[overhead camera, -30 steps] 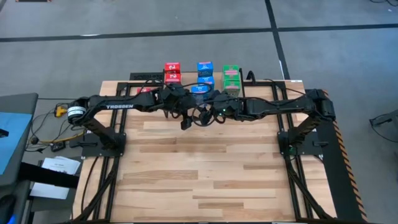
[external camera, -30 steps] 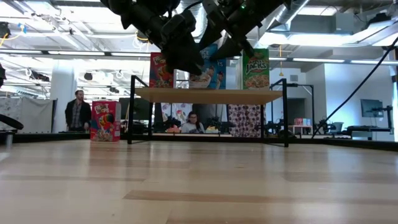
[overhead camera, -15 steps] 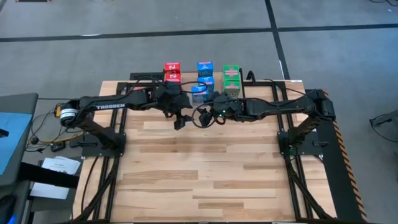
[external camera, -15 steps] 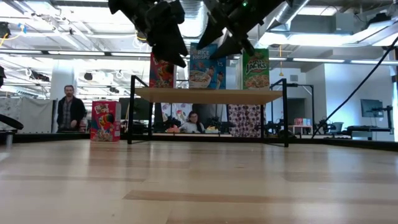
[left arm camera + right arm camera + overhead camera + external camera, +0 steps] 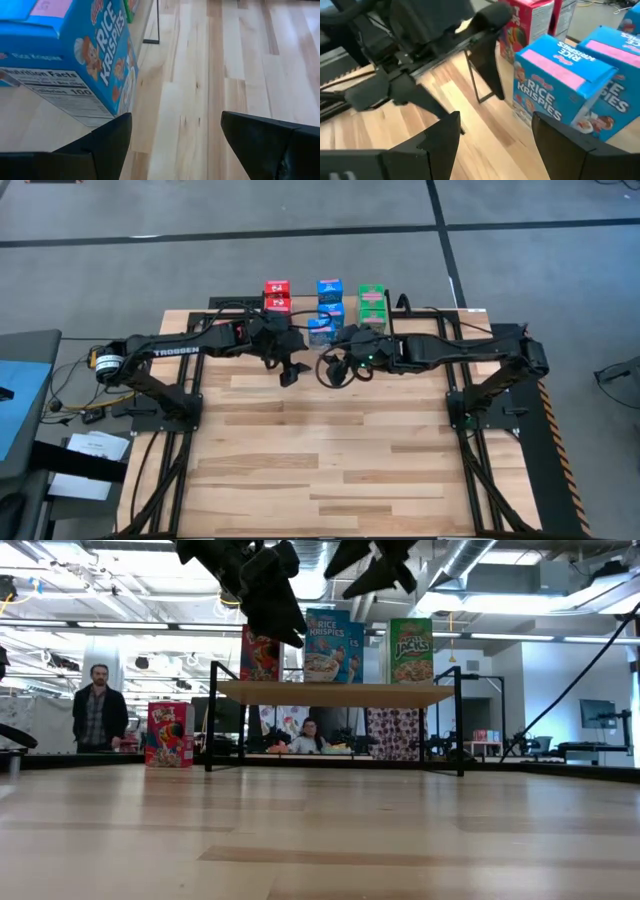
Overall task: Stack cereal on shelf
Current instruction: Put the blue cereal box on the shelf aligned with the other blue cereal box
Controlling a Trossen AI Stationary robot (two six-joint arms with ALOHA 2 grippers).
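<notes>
The cereal boxes stand on the shelf (image 5: 335,692) at the far edge of the tabletop (image 5: 330,450): a red stack (image 5: 276,295) at one end, blue Rice Krispies boxes (image 5: 329,298) in the middle with another blue box (image 5: 319,330) just in front of them, and green boxes (image 5: 372,304) at the other end. One more red box (image 5: 169,734) stands on the tabletop, off the shelf's end by the red stack. The left tool (image 5: 291,372) hangs just in front of the shelf, fingers spread and holding nothing. The right tool (image 5: 331,366) hangs close beside it, near the front blue box, likewise spread and empty. A person (image 5: 99,718) stands in the room beyond.
</notes>
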